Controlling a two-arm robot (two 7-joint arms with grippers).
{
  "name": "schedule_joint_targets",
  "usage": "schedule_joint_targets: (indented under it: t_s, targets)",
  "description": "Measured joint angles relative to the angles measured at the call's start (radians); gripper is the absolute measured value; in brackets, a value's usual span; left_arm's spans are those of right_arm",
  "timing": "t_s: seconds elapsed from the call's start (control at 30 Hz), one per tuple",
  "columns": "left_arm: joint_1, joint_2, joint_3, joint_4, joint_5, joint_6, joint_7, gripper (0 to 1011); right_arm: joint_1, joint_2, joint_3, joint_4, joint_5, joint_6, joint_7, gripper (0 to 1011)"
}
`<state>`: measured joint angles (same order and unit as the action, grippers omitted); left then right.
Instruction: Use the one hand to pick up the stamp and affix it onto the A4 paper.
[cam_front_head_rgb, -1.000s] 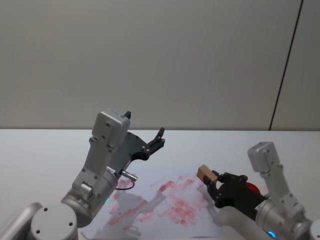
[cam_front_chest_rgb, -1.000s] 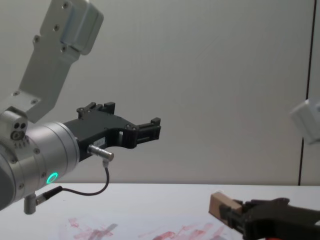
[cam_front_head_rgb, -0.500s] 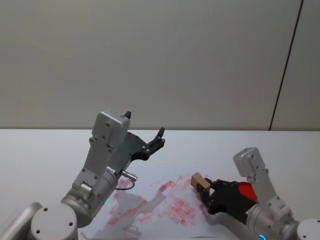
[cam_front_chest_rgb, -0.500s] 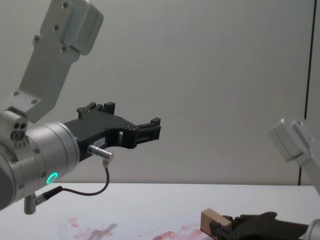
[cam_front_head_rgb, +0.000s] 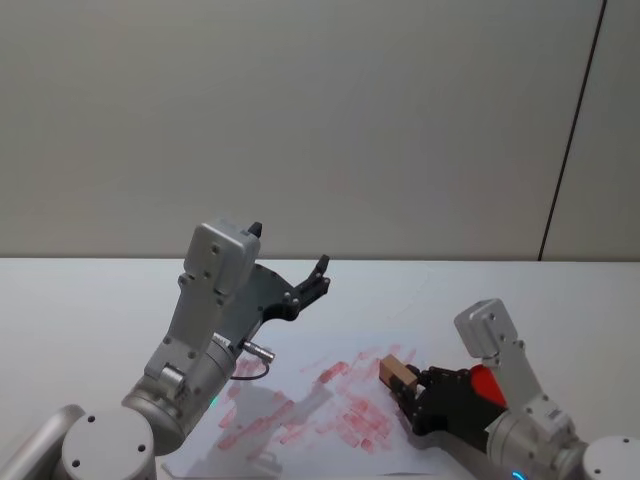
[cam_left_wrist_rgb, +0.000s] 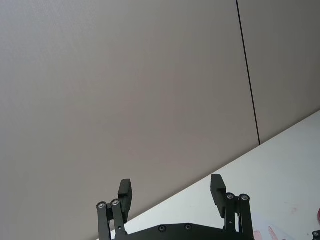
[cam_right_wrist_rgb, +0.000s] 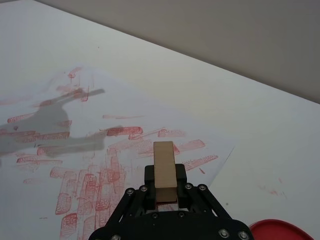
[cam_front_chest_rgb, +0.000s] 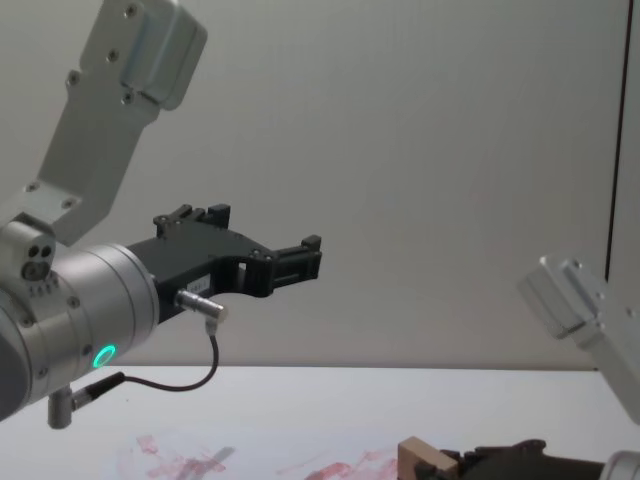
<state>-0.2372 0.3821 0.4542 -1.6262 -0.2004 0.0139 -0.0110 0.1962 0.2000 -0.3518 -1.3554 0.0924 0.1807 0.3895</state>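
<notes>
Your right gripper (cam_front_head_rgb: 405, 389) pinches the stamp (cam_front_head_rgb: 396, 371) low over the A4 paper's (cam_front_head_rgb: 300, 400) 3 o'clock edge; the red ink pad (cam_front_head_rgb: 486, 381) lies at the gripper's 3 o'clock; your left gripper (cam_front_head_rgb: 318, 276) hangs raised, 2 fingers spread.

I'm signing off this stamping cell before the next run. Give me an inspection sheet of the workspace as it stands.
Surface: white tabletop, faint red specks near the pad.
Job's things: stamp clamped in the right gripper, low over the red-smeared A4 paper; contact cannot be told. Red ink pad lies beside the paper.
Clutter: nothing seen.
Grippers: right gripper shut on the stamp; left gripper open, raised above the table, idle.
Cables: black cable looped at the left wrist.
Surroundings: plain grey wall with a dark vertical seam.
</notes>
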Motion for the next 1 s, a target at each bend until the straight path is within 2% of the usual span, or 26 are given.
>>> schedule_joint_targets:
  t_s: [0.7,1.0]
  targets:
    - [0.0,0.0,0.0,0.0,0.0,0.0,0.0,1002,0.007,-0.001,-0.005,0.01,-0.023,0.024,0.007,216]
    - [0.0,0.0,0.0,0.0,0.0,0.0,0.0,1002,-0.001,0.002,-0.002,-0.002,0.013,0.005,-0.009,216]
